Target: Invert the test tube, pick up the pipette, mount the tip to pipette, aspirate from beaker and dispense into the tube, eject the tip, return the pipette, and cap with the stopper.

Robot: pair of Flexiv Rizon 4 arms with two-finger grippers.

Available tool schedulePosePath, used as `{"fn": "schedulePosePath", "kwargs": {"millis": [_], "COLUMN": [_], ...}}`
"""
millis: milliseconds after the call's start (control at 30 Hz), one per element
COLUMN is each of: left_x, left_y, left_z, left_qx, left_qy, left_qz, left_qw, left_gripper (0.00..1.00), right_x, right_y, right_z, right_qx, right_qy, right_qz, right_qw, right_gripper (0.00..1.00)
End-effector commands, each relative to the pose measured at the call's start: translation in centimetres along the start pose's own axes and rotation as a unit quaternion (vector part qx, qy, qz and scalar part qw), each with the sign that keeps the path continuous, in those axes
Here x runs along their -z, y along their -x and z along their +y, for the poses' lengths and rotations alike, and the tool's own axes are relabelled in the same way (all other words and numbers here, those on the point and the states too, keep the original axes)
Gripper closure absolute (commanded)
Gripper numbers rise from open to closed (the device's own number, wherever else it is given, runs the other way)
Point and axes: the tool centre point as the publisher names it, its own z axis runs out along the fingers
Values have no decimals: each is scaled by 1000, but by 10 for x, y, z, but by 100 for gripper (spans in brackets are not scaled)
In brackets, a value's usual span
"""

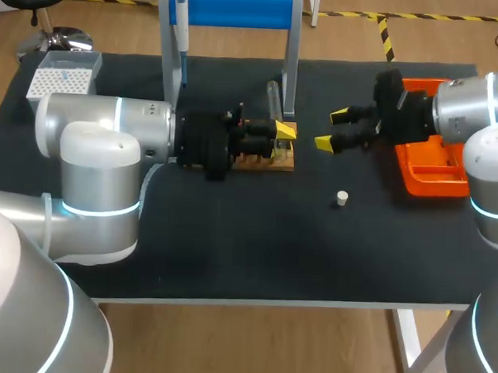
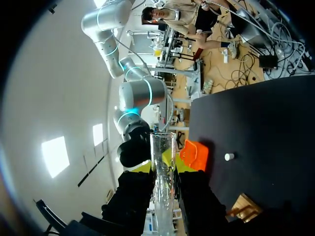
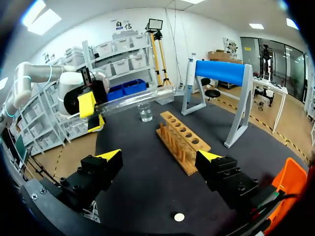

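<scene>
Test tube (image 3: 133, 101): clear glass, clear of the rack holes and held in the air over the wooden rack (image 1: 267, 158), mid-table.
Tube attitude: close to level in the right wrist view, running past the yellow tips on both sides, with one end toward the blue-barred stand (image 1: 232, 8).
Left gripper (image 1: 283, 132): pinching the tube from two sides. In the left wrist view the glass runs straight out between the two black fingers (image 2: 197, 196).
View note, tube: the head view shows only a short stretch of glass on the far side of the tips. The right wrist view shows its full length.
Beaker (image 3: 145, 112): small and clear, on the table beyond the rack and under the tube. It is seen only in the right wrist view.
Right gripper (image 1: 334, 129): fingers spread and holding nothing, above the table just right of the rack, tips facing the left gripper.
Stopper (image 1: 341, 198): small and pale, on the black table (image 1: 230, 252) near-side of the right gripper, apart from the rack. It shows in all three views.
Pipette (image 1: 180, 26): hanging at the stand's left post, far side.
Tip box (image 1: 62, 79): far left corner; head and right wrist views only.
Orange tray (image 1: 435, 178): right side, partly under the right arm.
</scene>
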Motion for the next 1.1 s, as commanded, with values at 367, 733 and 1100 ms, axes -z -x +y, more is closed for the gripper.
{"fn": "schedulePosePath", "kwargs": {"millis": [367,733,1100], "left_x": [0,0,0], "left_y": [1,1,1], "left_z": [0,0,0], "left_qx": [0,0,0], "left_qy": [-1,-1,-1], "left_qz": [1,1,1], "left_qw": [1000,1000,1000], "left_gripper": [100,100,100], "right_x": [-51,-76,-89], "right_y": [17,31,42], "right_z": [-33,-42,-42], "right_qx": [41,61,74], "right_qy": [-1,-6,-13], "right_qz": [-4,-1,-5], "right_qw": [999,998,997], "right_gripper": [0,0,0]}}
